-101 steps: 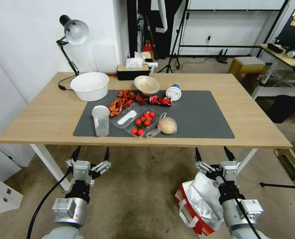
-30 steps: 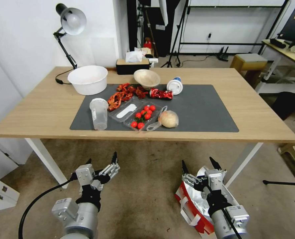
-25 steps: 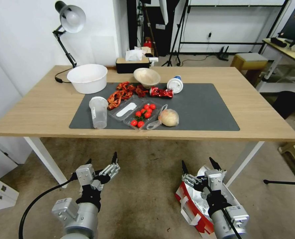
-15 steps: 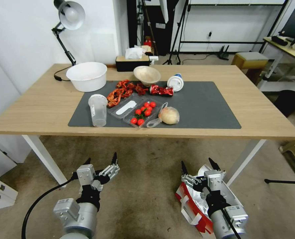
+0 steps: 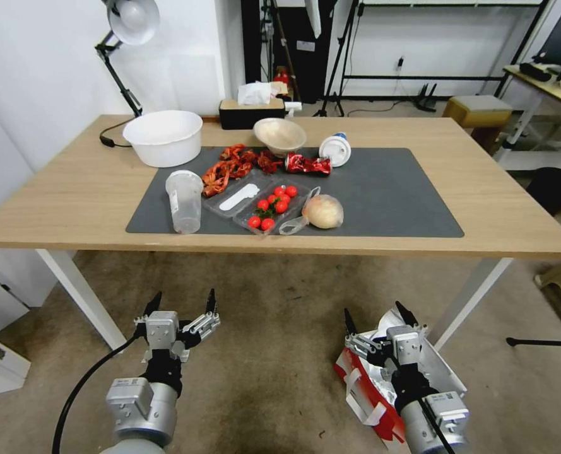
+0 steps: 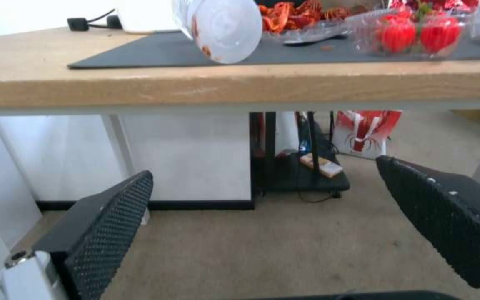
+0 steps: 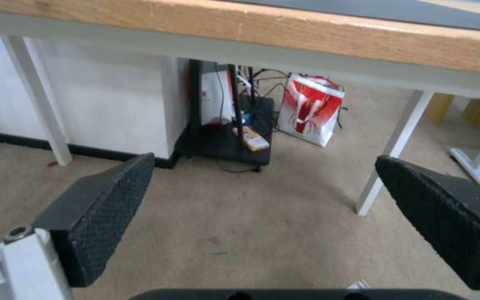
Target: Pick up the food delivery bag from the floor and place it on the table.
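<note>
The food delivery bag (image 5: 370, 392) stands on the carpet at the lower right, near a white table leg, with red sides, white handles and crumpled silver foil lining showing at its open top. My right gripper (image 5: 373, 310) hovers open over the bag's top, fingers pointing forward toward the table (image 5: 72, 208), touching nothing. In the right wrist view the right gripper (image 7: 265, 158) has carpet between its spread fingers. My left gripper (image 5: 183, 294) hangs open above bare carpet on the left; the left wrist view shows the left gripper (image 6: 262, 166) just under the table's front edge.
The dark grey mat (image 5: 387, 195) carries a plastic cup (image 5: 183, 202), tomato tray (image 5: 271, 211), bagged bun (image 5: 323, 211), red scraps, bowls and a can. A white basin (image 5: 162, 137) and lamp stand at the back left. Another red-and-white bag (image 7: 309, 109) sits beyond the table.
The head camera has shifted, so the table sits higher in the picture. My left gripper has turned to point straight ahead. Both grippers stay open, the right one still over the bag.
</note>
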